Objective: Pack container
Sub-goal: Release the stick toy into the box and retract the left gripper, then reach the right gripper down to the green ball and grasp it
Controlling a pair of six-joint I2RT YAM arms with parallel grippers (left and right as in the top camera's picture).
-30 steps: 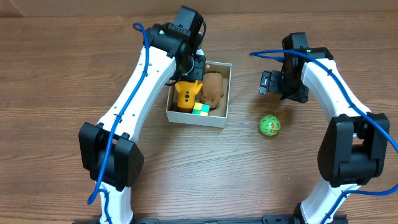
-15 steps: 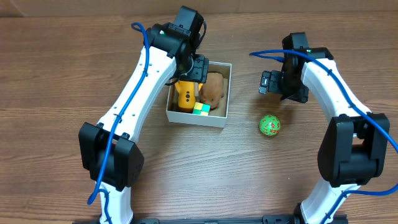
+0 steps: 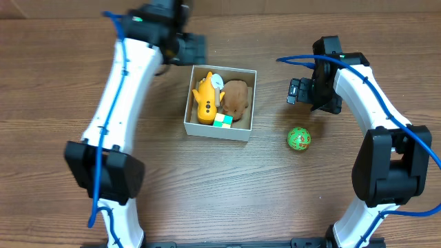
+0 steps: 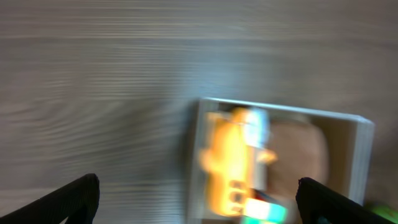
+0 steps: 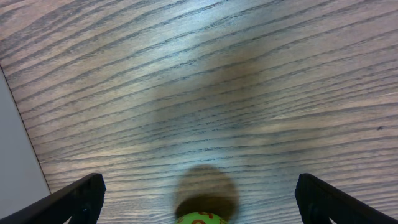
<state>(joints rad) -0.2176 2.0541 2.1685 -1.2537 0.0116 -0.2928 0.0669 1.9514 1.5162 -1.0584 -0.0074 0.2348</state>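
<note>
The container (image 3: 217, 131), a shallow white-walled box, stands mid-table. In it lie a yellow toy (image 3: 205, 98), a wooden-handled tool with a white disc, a brown plush toy (image 3: 236, 98) and a small green-and-yellow block (image 3: 222, 120). My left gripper (image 3: 196, 49) hovers open and empty beyond the box's far left corner. The blurred left wrist view shows the container (image 4: 280, 109), the yellow toy (image 4: 231, 158) and the brown toy (image 4: 301, 155) below my open left gripper (image 4: 198, 200). A green ball (image 3: 298, 138) lies on the table right of the box. My right gripper (image 3: 295, 91) hangs open just beyond it, the ball (image 5: 199, 219) low in its wrist view.
Bare wooden tabletop surrounds the box. Both arms' bases stand at the near edge, left and right. A pale flat surface (image 5: 18, 162) shows at the left edge of the right wrist view.
My left gripper opened and let go of the wooden-handled tool with a white disc inside the container, then pulled back up and to the left, out of the box. The right arm has not moved.
</note>
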